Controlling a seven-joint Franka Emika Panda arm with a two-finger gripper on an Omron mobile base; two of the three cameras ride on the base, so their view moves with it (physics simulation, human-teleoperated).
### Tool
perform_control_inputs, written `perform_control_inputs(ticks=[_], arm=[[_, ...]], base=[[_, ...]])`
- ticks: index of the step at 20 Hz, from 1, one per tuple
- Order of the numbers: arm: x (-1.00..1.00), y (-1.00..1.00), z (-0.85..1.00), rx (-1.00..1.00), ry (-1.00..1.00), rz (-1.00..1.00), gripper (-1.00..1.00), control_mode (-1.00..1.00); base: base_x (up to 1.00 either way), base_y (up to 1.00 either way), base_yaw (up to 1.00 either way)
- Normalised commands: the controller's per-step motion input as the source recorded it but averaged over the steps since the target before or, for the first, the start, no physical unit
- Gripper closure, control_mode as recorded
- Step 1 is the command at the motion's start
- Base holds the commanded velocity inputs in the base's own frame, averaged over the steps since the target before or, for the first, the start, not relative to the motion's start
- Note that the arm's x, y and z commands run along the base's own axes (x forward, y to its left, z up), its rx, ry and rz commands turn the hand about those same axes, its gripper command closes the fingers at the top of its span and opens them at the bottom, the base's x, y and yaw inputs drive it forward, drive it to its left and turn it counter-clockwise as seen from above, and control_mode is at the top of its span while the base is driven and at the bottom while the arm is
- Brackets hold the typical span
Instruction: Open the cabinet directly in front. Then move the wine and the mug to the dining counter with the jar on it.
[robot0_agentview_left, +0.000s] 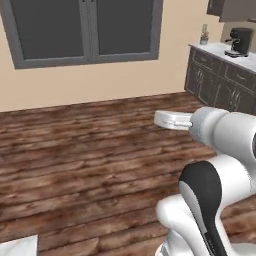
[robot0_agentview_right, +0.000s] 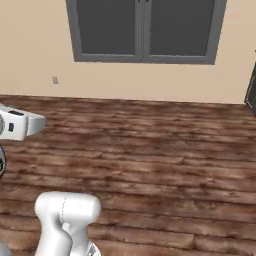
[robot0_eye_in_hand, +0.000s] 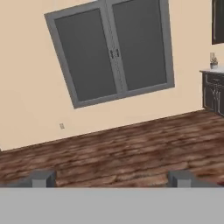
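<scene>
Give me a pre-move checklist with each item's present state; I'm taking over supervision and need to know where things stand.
1. Gripper open and empty: ok, fingertips stand wide apart with nothing between them.
2. Wine, mug or jar located: not ok.
3. Facing the work area: not ok, ahead stands a grey window in a beige wall.
4. Floor ahead free of obstacles: ok.
5. Side worktop with coffee machine is the dining counter: not ok.
6. Upper cabinet doors open: cannot tell.
</scene>
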Motion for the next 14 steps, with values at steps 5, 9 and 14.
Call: perform_control_inputs(ticks=[5,9,14], arm=[[0.0,0.0,0.0,0.0,0.0,0.0,-1.0,1.0],[0.0,0.0,0.0,0.0,0.0,0.0,-1.0,1.0],[0.0,0.0,0.0,0.0,0.0,0.0,-1.0,1.0]], base=[[0.0,0.0,-1.0],[0.01,0.01,-1.0],[0.88,0.84,-0.55]])
